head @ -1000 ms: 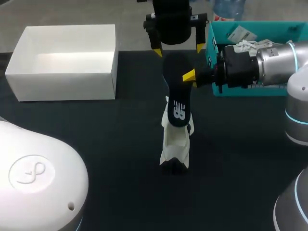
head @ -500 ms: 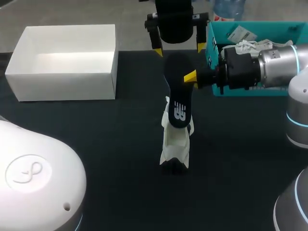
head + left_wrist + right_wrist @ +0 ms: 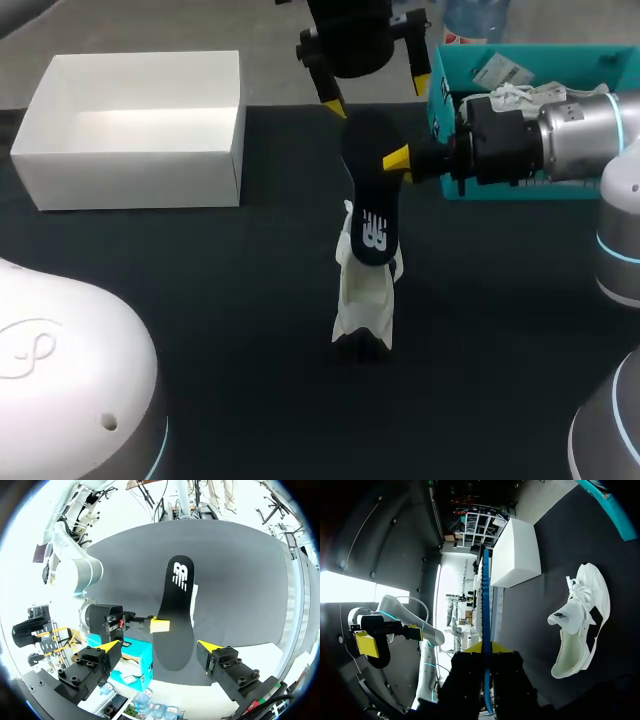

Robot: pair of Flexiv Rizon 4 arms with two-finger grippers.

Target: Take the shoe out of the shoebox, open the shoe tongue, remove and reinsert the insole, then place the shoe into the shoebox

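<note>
Insole [image 3: 371, 190] black, white logo, seemingly blue-edged | right pincer [image 3: 485, 647] clamped on it | left pincer [image 3: 159, 646] wide open

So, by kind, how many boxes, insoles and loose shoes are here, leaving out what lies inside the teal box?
boxes: 2, the white box and the teal box
shoe: 1
insole: 1
total: 4

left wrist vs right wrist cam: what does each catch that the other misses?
Left wrist only: the insole face-on, logo showing, with the right gripper pinching its edge. Right wrist only: the whole shoe; the left wrist view gets just a white sliver behind the insole. Both: the insole (edge-on in right wrist), the left gripper, the white shoebox, the dark table.
</note>
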